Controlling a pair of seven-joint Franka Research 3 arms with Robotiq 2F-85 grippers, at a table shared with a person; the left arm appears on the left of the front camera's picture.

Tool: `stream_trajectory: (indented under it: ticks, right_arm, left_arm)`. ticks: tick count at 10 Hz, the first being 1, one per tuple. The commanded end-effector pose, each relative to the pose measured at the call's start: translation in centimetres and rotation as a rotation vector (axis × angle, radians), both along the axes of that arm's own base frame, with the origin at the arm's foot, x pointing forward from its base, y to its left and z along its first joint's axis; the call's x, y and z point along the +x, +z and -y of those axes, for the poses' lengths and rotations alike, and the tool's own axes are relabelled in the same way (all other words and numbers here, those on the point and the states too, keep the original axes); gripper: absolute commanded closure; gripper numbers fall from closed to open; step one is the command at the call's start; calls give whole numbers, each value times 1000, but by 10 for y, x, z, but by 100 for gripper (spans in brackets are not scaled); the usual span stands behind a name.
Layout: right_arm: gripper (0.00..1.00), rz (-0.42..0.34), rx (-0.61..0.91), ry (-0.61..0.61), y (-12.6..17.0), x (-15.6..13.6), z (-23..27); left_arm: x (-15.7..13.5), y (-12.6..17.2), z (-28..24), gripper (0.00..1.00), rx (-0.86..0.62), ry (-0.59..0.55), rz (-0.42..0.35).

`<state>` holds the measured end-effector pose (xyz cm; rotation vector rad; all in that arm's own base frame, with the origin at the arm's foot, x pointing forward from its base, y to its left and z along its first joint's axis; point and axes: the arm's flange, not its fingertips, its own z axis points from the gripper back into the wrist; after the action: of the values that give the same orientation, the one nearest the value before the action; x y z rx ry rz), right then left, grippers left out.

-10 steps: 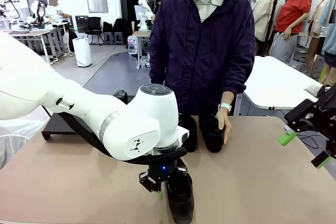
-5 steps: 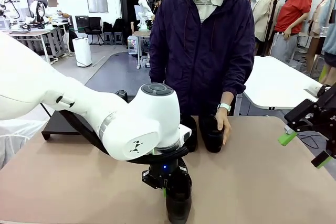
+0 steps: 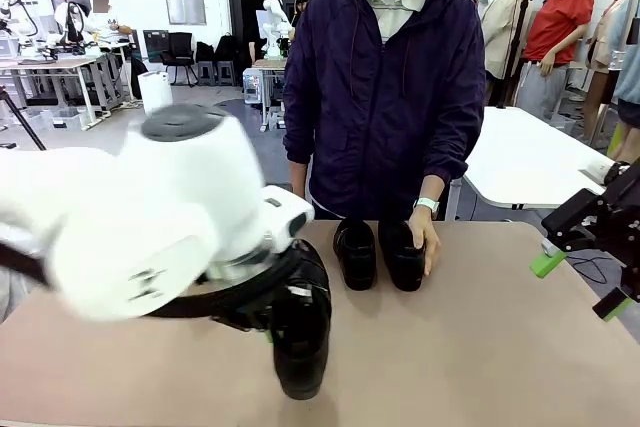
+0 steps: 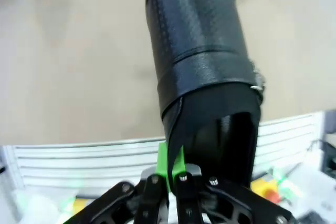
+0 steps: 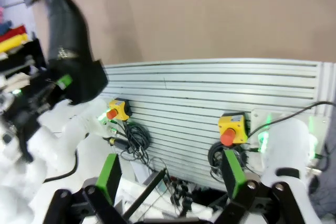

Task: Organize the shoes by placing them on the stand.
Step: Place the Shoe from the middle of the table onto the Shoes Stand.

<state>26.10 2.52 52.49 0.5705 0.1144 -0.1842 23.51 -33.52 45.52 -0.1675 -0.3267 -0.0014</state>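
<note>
Tan flat-topped table (image 3: 500,367), front and wrist views.
The bulky white left arm (image 3: 150,217) crosses the table's near left, and a person in a dark purple jacket (image 3: 385,97) stands at the far side. One glossy black leather dress shoe (image 4: 194,35) hangs toe-down, its heel rim pinched in the tightly closed left gripper (image 4: 170,163). Two matching black shoes (image 3: 355,252) sit side by side at the far edge, with the person's hand (image 3: 430,242) on one. The right gripper (image 5: 172,174) is spread wide and holds nothing.

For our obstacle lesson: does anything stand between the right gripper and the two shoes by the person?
Yes: the person's hand rests on the nearer shoe, on the side facing the open right gripper.
</note>
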Motion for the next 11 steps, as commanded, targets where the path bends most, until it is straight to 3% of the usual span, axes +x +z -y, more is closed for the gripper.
stream_trajectory:
  ticks: [1,2,3,4,7,8,9,10,11]
  right_arm:
    - [0,6,25,12,4,2,1]
    - [0,6,25,12,4,2,1]
    - [0,6,25,12,4,2,1]
    - [0,6,25,12,4,2,1]
    - [0,6,25,12,4,2,1]
    - [0,6,25,12,4,2,1]
    - [0,6,25,12,4,2,1]
    - [0,6,25,12,4,2,1]
    - [0,6,25,12,4,2,1]
  left_arm:
    - [-51,19,-45,100,-26,-80,126]
    - [-65,20,-55,100,-50,-116,166]
    - [-77,11,-62,100,-114,-102,112]
    - [-47,31,-26,100,-10,-69,126]
    - [-59,40,-26,100,-23,-68,137]
    - [-30,45,-29,100,-7,8,140]
    - [18,51,-36,100,-2,153,180]
    - [50,55,-38,100,-22,94,228]
    - [100,58,-43,100,16,140,274]
